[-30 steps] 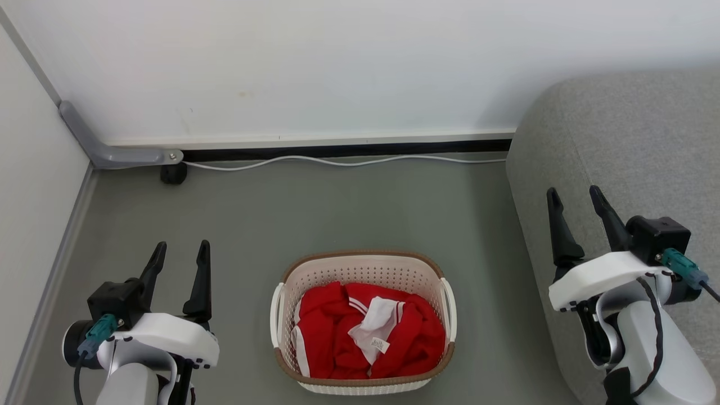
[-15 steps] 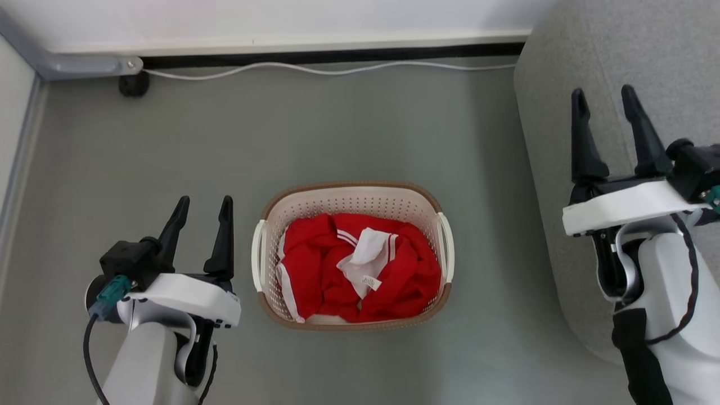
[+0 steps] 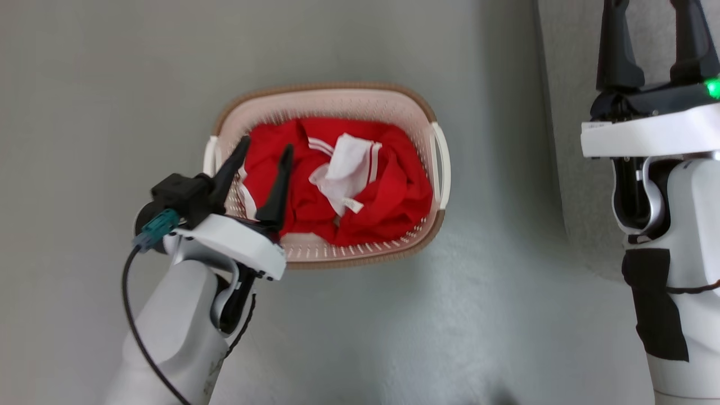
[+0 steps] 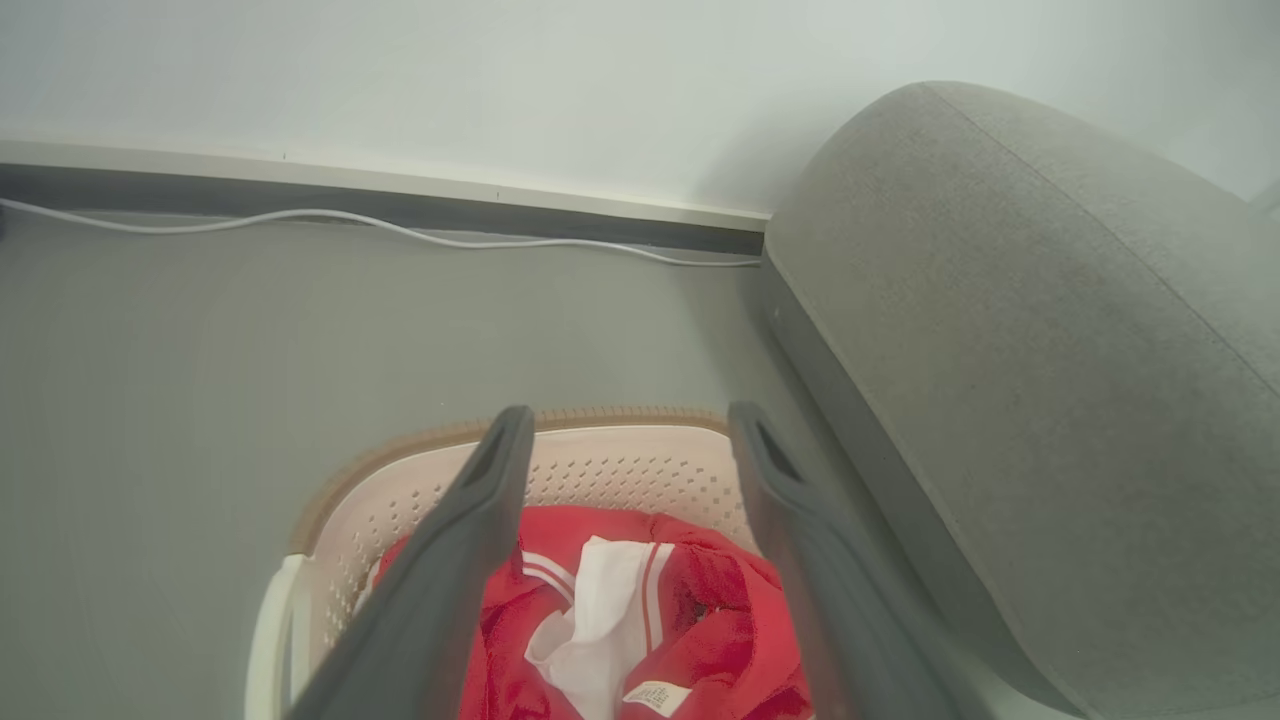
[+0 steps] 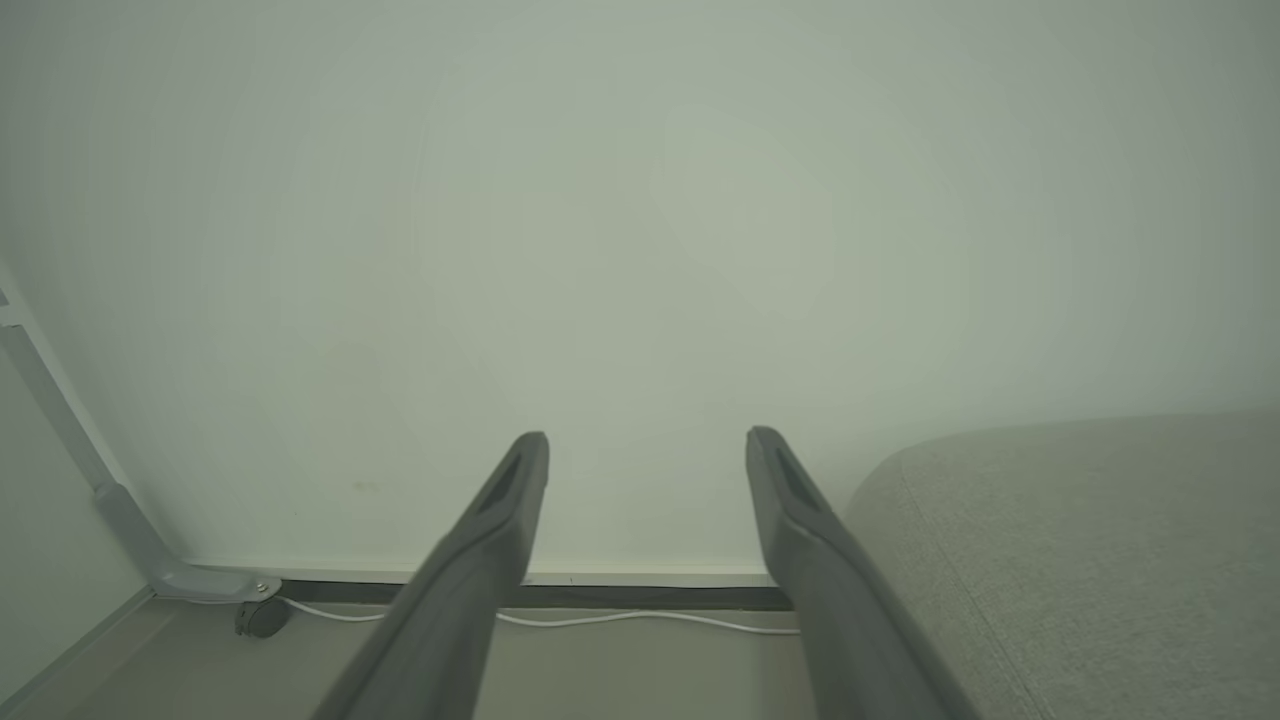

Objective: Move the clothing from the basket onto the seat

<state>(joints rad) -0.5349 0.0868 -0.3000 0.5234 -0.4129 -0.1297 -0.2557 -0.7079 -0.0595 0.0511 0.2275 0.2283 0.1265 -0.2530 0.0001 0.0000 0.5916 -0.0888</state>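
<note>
Sitting on grey floor (image 3: 112, 84): basket (image 3: 337, 104) with clothing (image 3: 394, 191) | seat (image 4: 1050, 350) beside | white wall (image 5: 640, 200) | left fingers (image 3: 279, 183), right fingers (image 3: 616, 45) spread, empty

White arms (image 3: 174, 326), blk fingers (image 3: 278, 191), teal plug (image 3: 156, 229) (green LED (image 3: 713, 88))

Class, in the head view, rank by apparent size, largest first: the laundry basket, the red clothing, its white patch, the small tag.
1. laundry basket
2. red clothing, inside it
3. white patch
4. small tag
All lie about equally far from the camera, so the order is safe.
</note>
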